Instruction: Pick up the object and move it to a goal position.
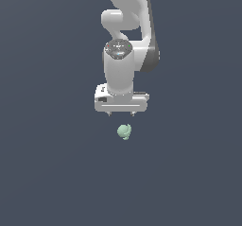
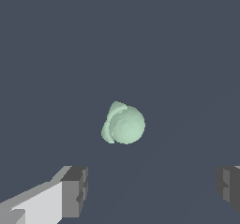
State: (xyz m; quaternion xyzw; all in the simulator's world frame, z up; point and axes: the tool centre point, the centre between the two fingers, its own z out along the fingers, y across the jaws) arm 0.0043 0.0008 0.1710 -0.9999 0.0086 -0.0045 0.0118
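Claw (image 1: 121, 112) hangs just above centre of the exterior view, fingers spread wide apart and holding nothing, with the white arm (image 1: 124, 55) rising from it to the top edge of the frame. Small mint-green lump (image 1: 124, 132) sits on the dark grey tabletop (image 1: 47, 173) just below the claw, near frame centre, not touching it. In the wrist view the lump (image 2: 123, 123) is mid-frame with a bump on one side, and the two grey fingertips (image 2: 75, 190) stand well apart, clear of it.
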